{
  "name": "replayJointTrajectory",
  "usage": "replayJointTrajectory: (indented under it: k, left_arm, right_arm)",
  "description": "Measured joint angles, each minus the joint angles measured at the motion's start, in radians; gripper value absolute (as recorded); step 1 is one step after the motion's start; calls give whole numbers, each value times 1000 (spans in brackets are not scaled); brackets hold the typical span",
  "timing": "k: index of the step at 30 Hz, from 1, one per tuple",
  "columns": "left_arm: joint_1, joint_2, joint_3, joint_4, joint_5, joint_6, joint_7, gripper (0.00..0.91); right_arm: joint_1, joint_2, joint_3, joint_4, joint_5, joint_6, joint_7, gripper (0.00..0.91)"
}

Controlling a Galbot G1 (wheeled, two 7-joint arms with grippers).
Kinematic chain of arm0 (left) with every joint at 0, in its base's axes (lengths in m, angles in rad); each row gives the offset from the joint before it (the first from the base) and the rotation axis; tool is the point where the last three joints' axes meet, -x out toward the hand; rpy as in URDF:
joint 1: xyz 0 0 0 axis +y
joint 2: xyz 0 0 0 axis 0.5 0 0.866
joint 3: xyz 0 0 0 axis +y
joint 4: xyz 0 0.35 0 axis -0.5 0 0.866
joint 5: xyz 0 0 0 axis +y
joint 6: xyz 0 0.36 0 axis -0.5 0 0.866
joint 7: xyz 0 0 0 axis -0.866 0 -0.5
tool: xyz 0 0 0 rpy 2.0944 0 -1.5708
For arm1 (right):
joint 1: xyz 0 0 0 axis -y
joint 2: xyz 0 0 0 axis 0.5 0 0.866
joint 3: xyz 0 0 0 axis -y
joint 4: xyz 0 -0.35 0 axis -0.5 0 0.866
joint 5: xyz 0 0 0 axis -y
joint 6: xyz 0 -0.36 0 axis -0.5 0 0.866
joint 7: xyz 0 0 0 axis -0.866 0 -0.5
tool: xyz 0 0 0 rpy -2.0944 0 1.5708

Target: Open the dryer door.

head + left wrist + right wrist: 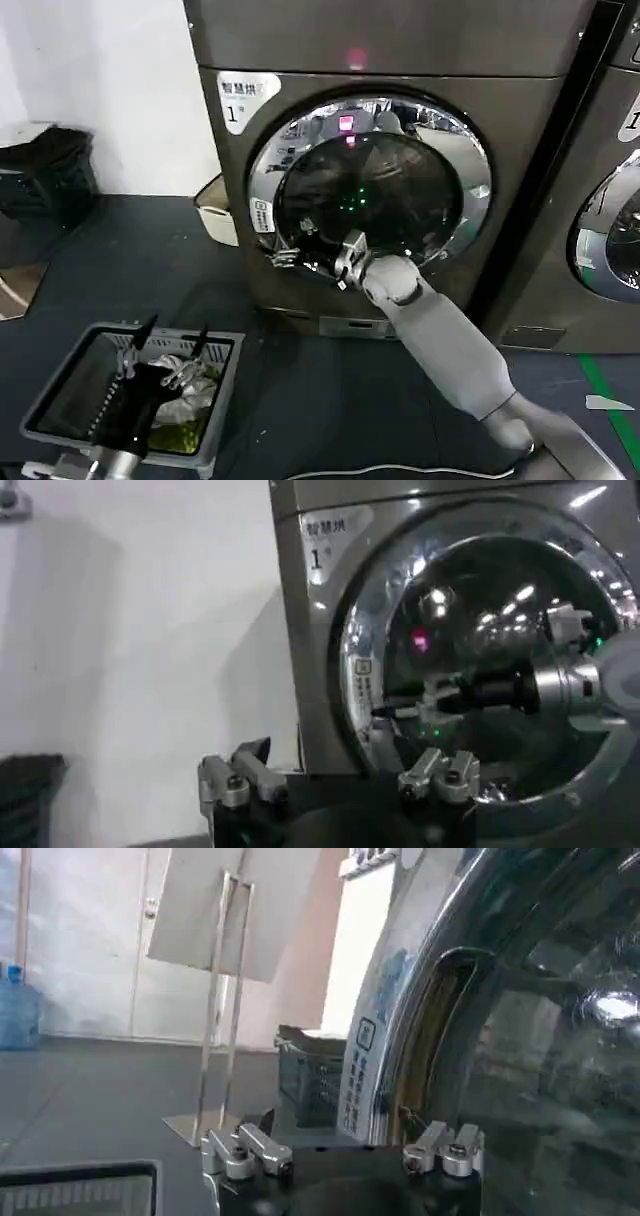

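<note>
The dryer point(400, 40) is a dark grey front-loader with a white "1" sticker point(240, 100). Its round dryer door point(370, 190) has a chrome ring around dark glass. My right arm reaches up from the lower right, and my right gripper point(305, 252) stands open at the door's lower left rim. In the right wrist view the right gripper point(340, 1133) has its fingers point(245, 1148) spread wide beside the ring point(440, 1018), where a narrow dark gap shows. My left gripper point(168, 340) hangs open over the basket and looks at the dryer door point(480, 660) from the left gripper point(340, 772).
A grey basket point(60, 385) with clothes lies on the dark floor at the front left. A twin machine point(610, 230) stands to the right. A pale container point(215, 210) sits against the dryer's left side, and a black object point(45, 170) sits by the white wall.
</note>
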Motion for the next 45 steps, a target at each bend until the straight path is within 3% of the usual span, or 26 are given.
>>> replayJointTrajectory:
  k: [6, 12, 23, 34, 45]
  left_arm:
    - [-18, 6, -18, 6, -33, 8, 37, 907]
    - [-55, 48, -53, 46, -139, 11, 44, 907]
    - [-166, 256, -96, 207, -375, -57, 89, 907]
    - [-318, 493, -6, 410, -650, -26, 55, 907]
    - [-531, 689, 204, 549, -837, -67, 125, 907]
  right_arm:
    - [-22, -25, -2, 40, 18, -20, -38, 907]
    - [-57, -72, 16, 115, 53, -96, -163, 907]
    - [-137, -180, 84, 253, 97, -89, -358, 907]
    - [-276, -286, 184, 370, 110, -92, -553, 907]
    - [-430, -359, 301, 442, 127, -76, -731, 907]
